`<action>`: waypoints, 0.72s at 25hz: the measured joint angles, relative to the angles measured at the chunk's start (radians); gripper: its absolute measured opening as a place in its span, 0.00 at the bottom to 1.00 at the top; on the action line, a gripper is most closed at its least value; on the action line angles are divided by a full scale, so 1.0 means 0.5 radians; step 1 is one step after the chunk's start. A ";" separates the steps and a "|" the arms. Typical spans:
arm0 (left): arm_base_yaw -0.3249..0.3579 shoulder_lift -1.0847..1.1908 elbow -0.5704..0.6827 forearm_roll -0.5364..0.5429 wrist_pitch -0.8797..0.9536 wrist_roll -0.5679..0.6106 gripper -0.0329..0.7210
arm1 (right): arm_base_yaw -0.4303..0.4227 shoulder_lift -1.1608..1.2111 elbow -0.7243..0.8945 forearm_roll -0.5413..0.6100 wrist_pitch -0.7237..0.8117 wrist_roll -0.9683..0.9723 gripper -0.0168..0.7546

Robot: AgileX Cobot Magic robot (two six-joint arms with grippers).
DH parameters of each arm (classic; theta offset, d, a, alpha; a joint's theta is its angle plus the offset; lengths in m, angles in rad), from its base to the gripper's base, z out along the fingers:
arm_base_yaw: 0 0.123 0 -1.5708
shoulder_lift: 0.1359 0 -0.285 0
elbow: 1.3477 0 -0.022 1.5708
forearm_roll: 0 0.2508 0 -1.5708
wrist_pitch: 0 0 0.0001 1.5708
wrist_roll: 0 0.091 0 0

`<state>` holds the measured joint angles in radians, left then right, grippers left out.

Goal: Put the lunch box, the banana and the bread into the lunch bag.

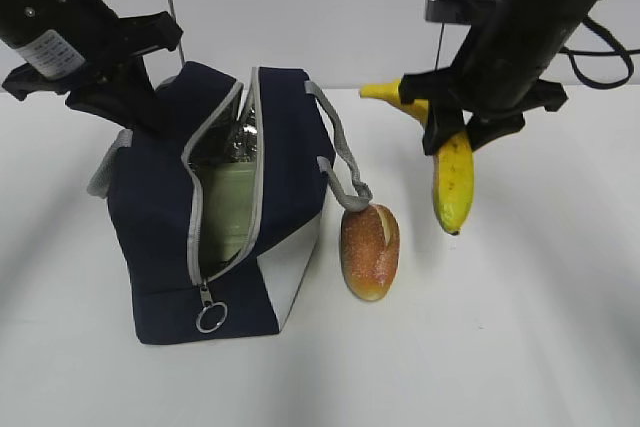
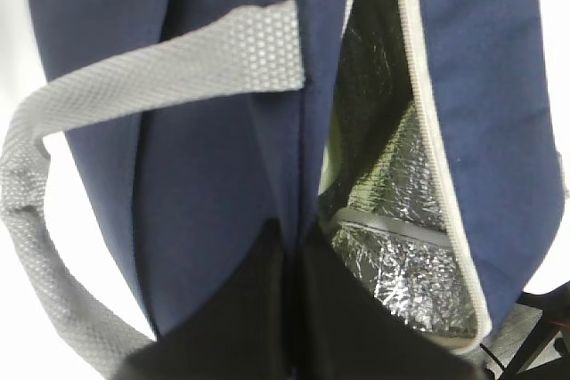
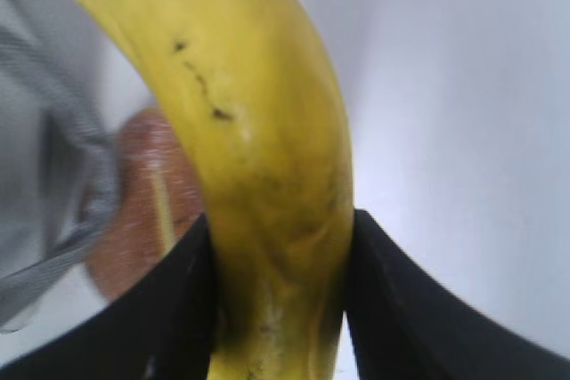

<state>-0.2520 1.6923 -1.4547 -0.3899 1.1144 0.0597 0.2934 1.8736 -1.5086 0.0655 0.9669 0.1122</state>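
We record the left gripper [image 1: 128,115] at the far left of the exterior view, its fingers pressed together on the navy fabric at the lunch bag's [image 1: 160,217] back upper edge. The left wrist view shows the crinkled silver foil lining [image 2: 401,264] and the woven grey strap handle [image 2: 169,64] looped across the blue cloth. The exterior view alone shows the sage-green lunch box [image 1: 228,209] standing inside the open grey zipper mouth, with the metal ring pull [image 1: 211,317] hanging at the bag's lower front.

Just right of the bag's white side panel, the bread [image 1: 369,251] lies on the white table [image 1: 520,347], an oval golden-brown roll with a pale slash; the second strap droops onto its top.

At right, we note the right gripper [image 1: 462,127] clamped across the banana [image 1: 453,182], clear of the table, long end hanging down. The right wrist view shows its black fingers [image 3: 405,300] flanking smooth yellow, brown-specked skin, which blocks most of the blurred bread behind.
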 joint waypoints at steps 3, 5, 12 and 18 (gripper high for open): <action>0.000 0.000 0.000 0.002 0.000 0.000 0.04 | -0.003 -0.127 0.000 0.477 -0.004 -0.289 0.41; 0.000 0.000 0.000 0.002 0.000 0.000 0.04 | -0.003 -0.150 0.000 0.857 0.008 -0.467 0.41; 0.000 0.000 0.000 0.002 0.000 0.000 0.04 | 0.053 -0.037 0.000 1.793 0.056 -0.885 0.41; 0.000 0.000 0.000 0.004 0.000 0.000 0.04 | 0.078 0.166 0.000 2.229 0.044 -0.991 0.41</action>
<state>-0.2520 1.6923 -1.4547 -0.3879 1.1144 0.0597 0.3326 1.9563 -1.5086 1.1799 0.9889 -0.3832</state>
